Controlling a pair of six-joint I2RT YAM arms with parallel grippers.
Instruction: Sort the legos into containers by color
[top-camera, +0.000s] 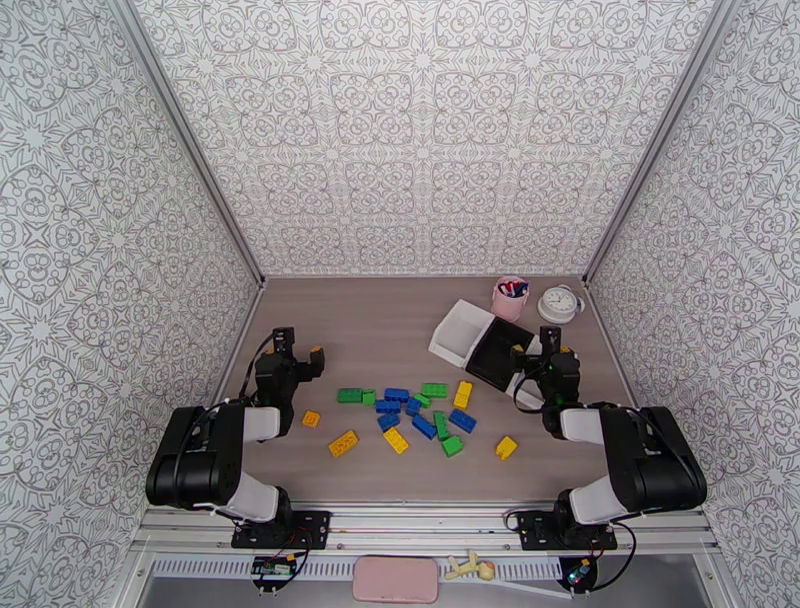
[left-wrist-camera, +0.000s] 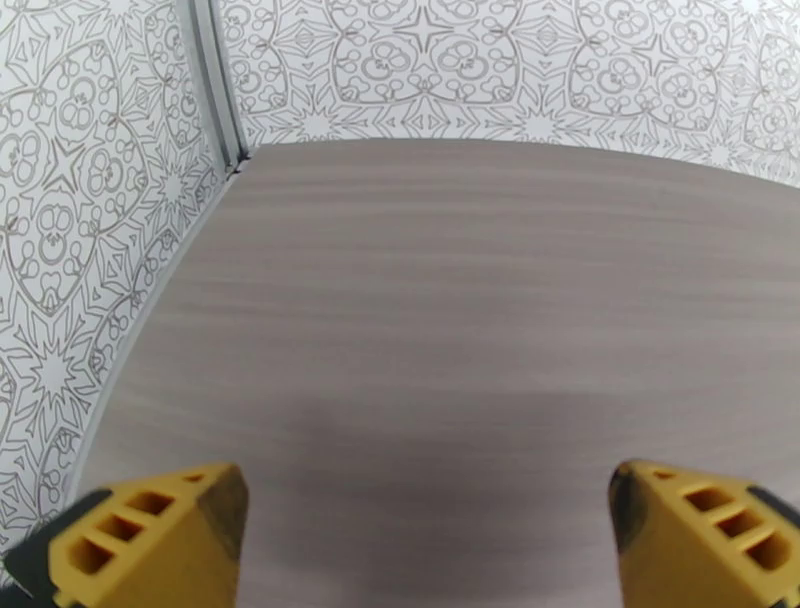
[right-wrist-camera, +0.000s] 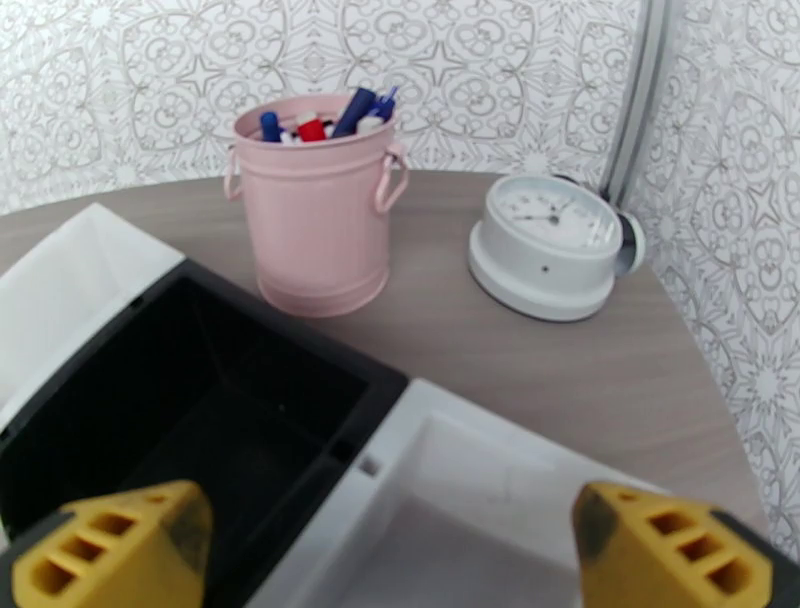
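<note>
Though wide apart, both jaws empty

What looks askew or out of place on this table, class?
The containers sit crooked at the right rear: a black bin between two white bins, none square to the table. The legos lie scattered mid-table.

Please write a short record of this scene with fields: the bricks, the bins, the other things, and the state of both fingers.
bricks: green, blue and yellow bricks, loose in the middle of the table; none seen in a bin
bins: white bin, black bin, second white bin, side by side at the far right
other things: pink cup of pens, white clock, behind the bins
left fingers: open, over bare table
right fingers: open, above the black and second white bins
</note>
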